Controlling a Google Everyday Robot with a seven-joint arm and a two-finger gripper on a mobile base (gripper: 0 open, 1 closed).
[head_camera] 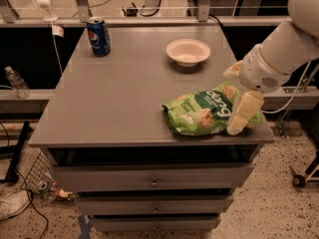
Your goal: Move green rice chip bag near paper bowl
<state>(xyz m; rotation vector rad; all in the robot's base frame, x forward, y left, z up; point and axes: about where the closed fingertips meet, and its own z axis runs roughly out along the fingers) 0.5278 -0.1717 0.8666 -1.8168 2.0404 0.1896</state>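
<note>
At your far left, off the table, a clear plastic water bottle (16, 81) stands on a low ledge. On the grey flat-topped drawer cabinet (114, 108), the blue metal soda can (98, 36) stands upright near the back left corner. It is well apart from everything else.

Moving right, you find the small round off-white paper bowl (188, 52). It sits upright towards the back of the top, right of centre, and nothing is visible in it.

In front of the bowl, and apart from it, you see the crinkly light-green rice chip bag (202, 116). It lies flat near the front right edge of the top. A dark green band with white lettering runs across its upper half. Pictures of round, pale rice cakes show on the face, and the foil is creased and puffed. It is wider than the bowl.

At the bag's right end you have the cream two-finger gripper (235, 99) on its white arm (284, 49), which reaches in from the upper right. Its jaws stand spread. One long cream finger (244, 114) hangs down in front of the bag's right end, and the other shows just behind the bag's top edge. You cannot tell whether either one touches the bag. The bag rests on the table.
</note>
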